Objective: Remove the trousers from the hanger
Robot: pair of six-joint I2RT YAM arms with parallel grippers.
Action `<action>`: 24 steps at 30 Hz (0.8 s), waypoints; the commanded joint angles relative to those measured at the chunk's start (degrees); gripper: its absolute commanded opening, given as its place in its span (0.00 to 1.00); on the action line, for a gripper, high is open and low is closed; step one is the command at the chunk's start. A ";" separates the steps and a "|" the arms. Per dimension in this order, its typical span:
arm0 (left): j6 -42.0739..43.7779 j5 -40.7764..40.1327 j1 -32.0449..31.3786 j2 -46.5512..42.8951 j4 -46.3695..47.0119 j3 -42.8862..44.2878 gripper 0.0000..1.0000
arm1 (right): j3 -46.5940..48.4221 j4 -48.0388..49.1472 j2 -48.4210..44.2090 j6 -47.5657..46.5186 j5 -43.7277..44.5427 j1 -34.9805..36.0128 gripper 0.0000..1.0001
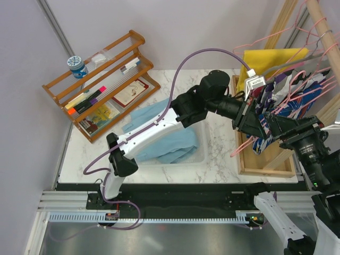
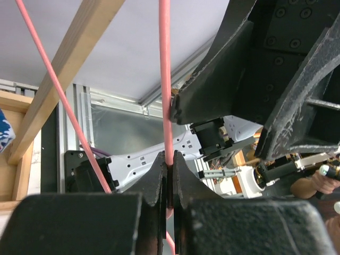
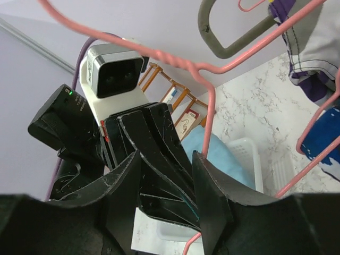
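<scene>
Two grippers meet at one pink hanger; one pair of trousers lies in one tray.

The left gripper (image 2: 168,164) is pressed together on the wire of the hanger (image 3: 176,61), which runs straight up and down between its fingers. The right gripper (image 3: 168,159) faces it with its fingers partly open, one tip just beside the same wire, gripping nothing. The trousers (image 1: 180,141) lie crumpled in the tray (image 1: 203,154) under the left arm, well behind its gripper, their long axis slanting across it.

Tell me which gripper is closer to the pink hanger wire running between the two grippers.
Left. The left gripper is shut on the hanger, pinching its wire between the fingertips. The right gripper is open and faces it, apparently just short of the wire.
</scene>
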 commanded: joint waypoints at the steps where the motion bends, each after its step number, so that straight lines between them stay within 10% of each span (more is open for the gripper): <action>1: -1.09 0.66 0.00 -4.77 1.59 1.16 0.02 | -0.91 3.51 -1.49 -1.26 0.34 0.25 0.51; 13: -1.44 1.80 0.00 -6.09 1.33 0.81 0.02 | -9.35 8.16 -4.57 0.06 0.16 0.25 0.43; 24: -1.44 1.19 0.00 -6.35 0.63 0.11 0.04 | -17.96 18.36 -7.56 8.66 -1.51 0.16 0.00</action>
